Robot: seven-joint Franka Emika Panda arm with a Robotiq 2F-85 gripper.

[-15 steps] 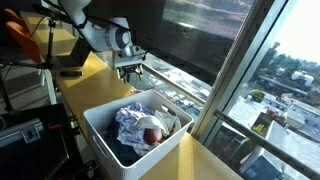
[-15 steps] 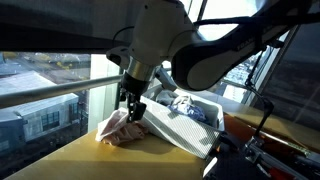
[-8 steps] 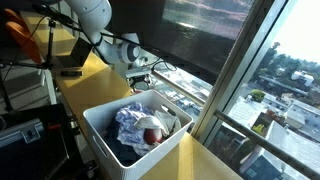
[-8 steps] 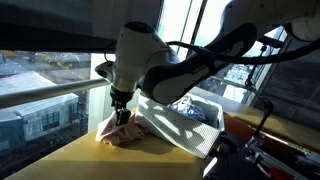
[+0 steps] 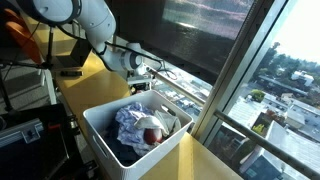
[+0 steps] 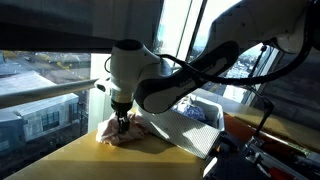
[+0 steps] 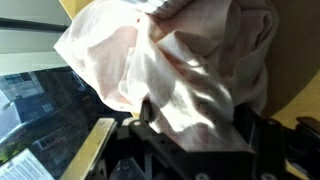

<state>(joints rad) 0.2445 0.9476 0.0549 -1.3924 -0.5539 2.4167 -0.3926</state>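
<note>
Wrist view: pale pink crumpled cloth lies directly under the claw.
It sits sunk in the folds, likely for purchase; spread or pinching, unclear.

High-rise office; city beyond windows.

A crumpled pale pink cloth fills the view, sagging between the gripper's spread dark fingers; yellow tabletop shows right, a window left.
</note>
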